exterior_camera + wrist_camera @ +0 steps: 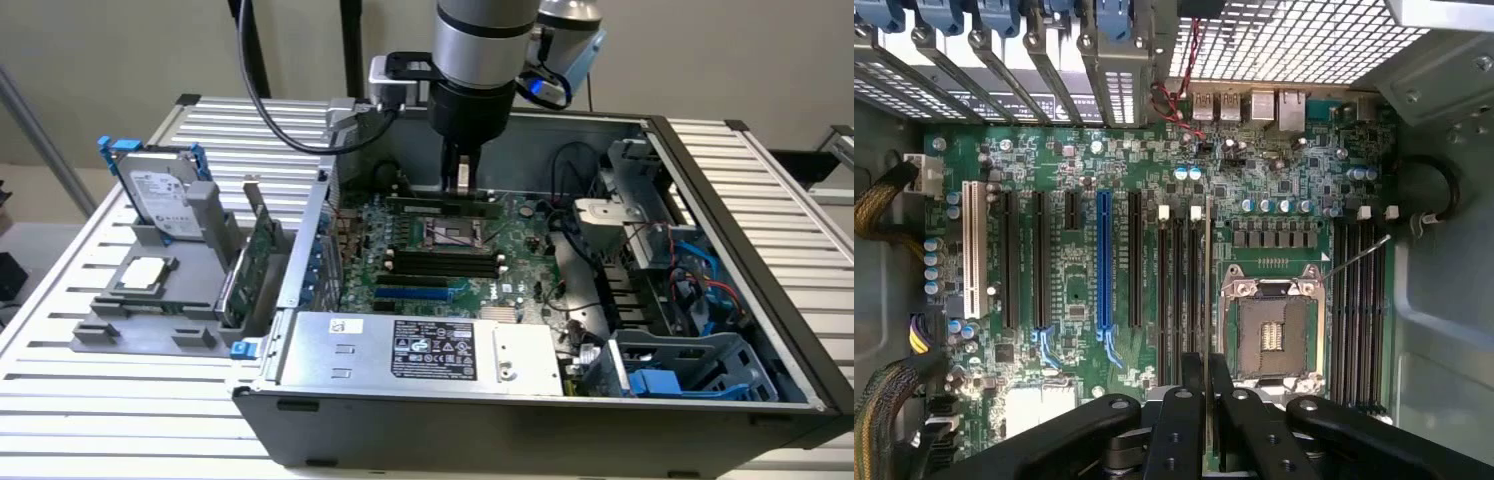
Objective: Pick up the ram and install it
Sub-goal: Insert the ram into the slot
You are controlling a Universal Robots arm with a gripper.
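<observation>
open computer case, green motherboard, power supply, upright hard drive, grey rack

ram: green, as I see it
gripper: black fingers, matte
mobo: green, mostly black slots; I count one blue slot & one white slot
CPU socket: silver frame, dark centre
case: dark grey
PSU: silver, black label w/ white print
arm: silver, blue ring nr top
table: pale grey, ribbed stripes
hard drive: silver, white label, blue rails
cables: yellow & black, I'd say
</observation>
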